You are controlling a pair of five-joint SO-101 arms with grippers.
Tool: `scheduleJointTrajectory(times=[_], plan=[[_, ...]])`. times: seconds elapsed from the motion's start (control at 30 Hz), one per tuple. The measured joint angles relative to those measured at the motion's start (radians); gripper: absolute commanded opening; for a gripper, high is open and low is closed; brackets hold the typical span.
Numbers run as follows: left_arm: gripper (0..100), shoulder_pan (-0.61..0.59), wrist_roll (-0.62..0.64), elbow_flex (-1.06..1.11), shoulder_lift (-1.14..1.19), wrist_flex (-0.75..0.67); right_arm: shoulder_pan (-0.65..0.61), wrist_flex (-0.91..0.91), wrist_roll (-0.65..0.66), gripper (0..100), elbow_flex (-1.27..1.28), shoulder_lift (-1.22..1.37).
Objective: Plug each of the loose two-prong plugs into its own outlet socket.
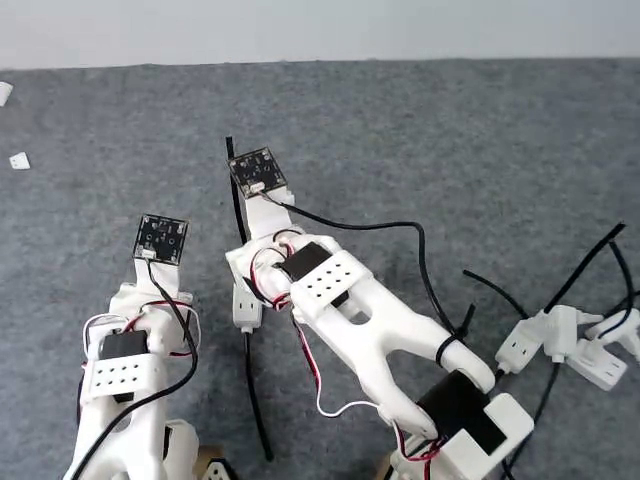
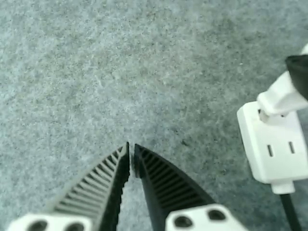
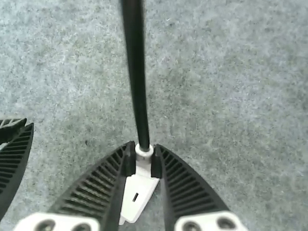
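Cord-end grip should let your clenched right claw (image 3: 143, 146) drive the white two-prong plug (image 3: 139, 179) into the white outlet socket (image 2: 276, 144); left claw (image 2: 131, 146) clenched, empty.

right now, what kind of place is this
Probably a robot lab bench: a grey mat as worktop, two white arms, the right gripper shut on a plug, sockets and black cords loose.

place: robotics lab | evidence: grey carpeted table (image 1: 480, 140), wired robot arms (image 1: 380, 330), white wall (image 1: 320, 28)
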Motion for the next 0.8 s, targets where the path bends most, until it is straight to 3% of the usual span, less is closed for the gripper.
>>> scheduleJointTrajectory(times=[0.8], plan=[[1,-0.015,0.0,0.0,0.0,0.0,0.002,-0.017,0.092,0.9,0.043,-0.017]])
